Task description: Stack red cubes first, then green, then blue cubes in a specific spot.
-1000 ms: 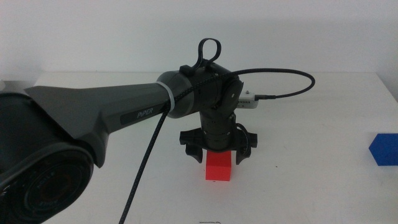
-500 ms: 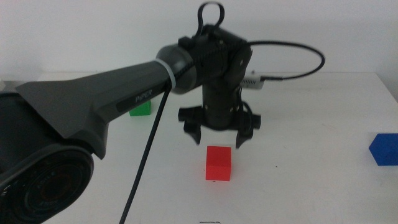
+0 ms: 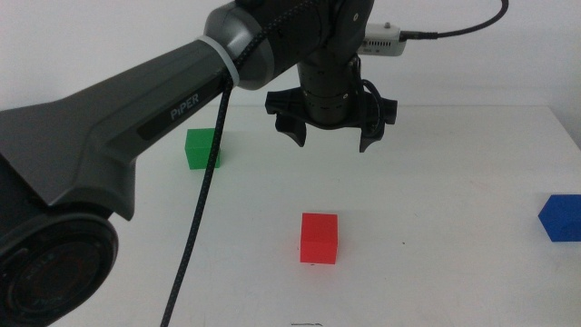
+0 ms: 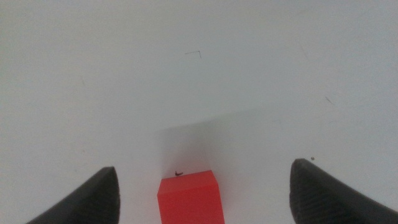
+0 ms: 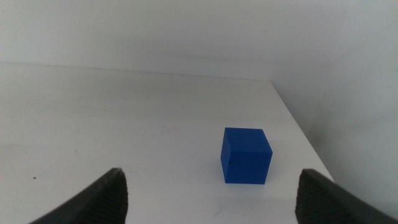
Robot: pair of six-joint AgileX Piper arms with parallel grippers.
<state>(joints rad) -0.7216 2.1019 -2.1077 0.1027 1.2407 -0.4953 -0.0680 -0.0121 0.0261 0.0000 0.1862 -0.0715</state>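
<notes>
I read "PIPER" in white on the left arm (image 3: 136, 109), which crosses the bench (image 3: 454, 182) from the left edge. Green cube (image 3: 201, 148) sits toward the far left, partly crossed by the arm's black cable (image 3: 204, 195). Left gripper (image 3: 330, 136) hangs in the air, jaws spread wide, nothing between them. Red cube (image 3: 319, 238) stands alone mid-bench, nearer the front edge. Blue cube (image 3: 560, 218) sits at the right edge; right gripper (image 5: 211, 186), jaws wide apart, faces it.
</notes>
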